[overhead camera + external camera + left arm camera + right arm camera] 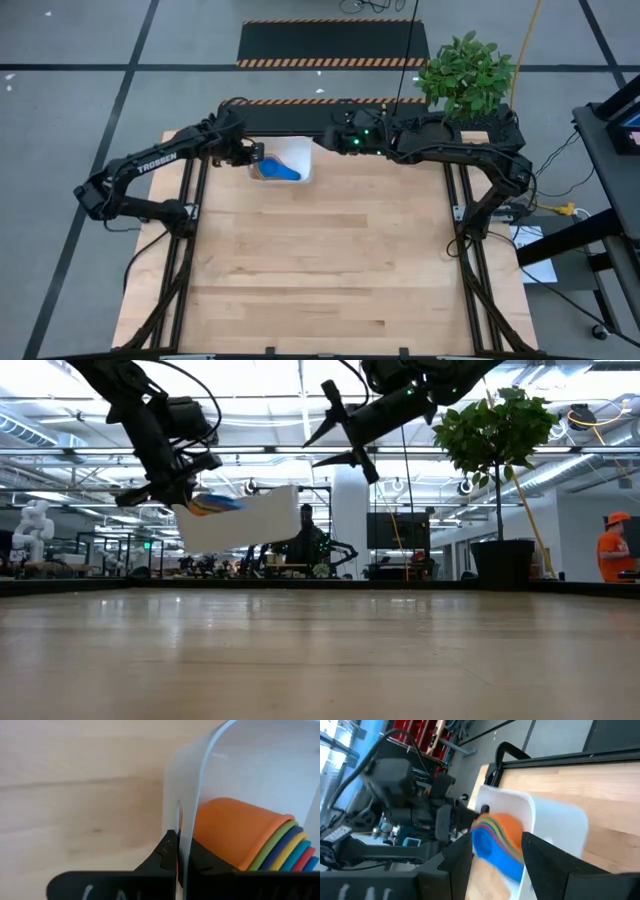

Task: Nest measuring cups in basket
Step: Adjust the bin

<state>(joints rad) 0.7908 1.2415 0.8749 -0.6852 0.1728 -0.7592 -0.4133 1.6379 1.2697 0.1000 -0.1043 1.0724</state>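
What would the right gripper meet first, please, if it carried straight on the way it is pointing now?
Most likely the basket, held off the table by the left gripper. The right gripper has its jaws apart and aimed at the basket's near wall, with the stacked cups just behind. Depth is unclear, so it may pass slightly above.

Bare table lies open; raised basket crowds far edge.

A leafy potted plant stands off the wooden worktop at one o'clock; a black hazard-striped floor mat lies at twelve.
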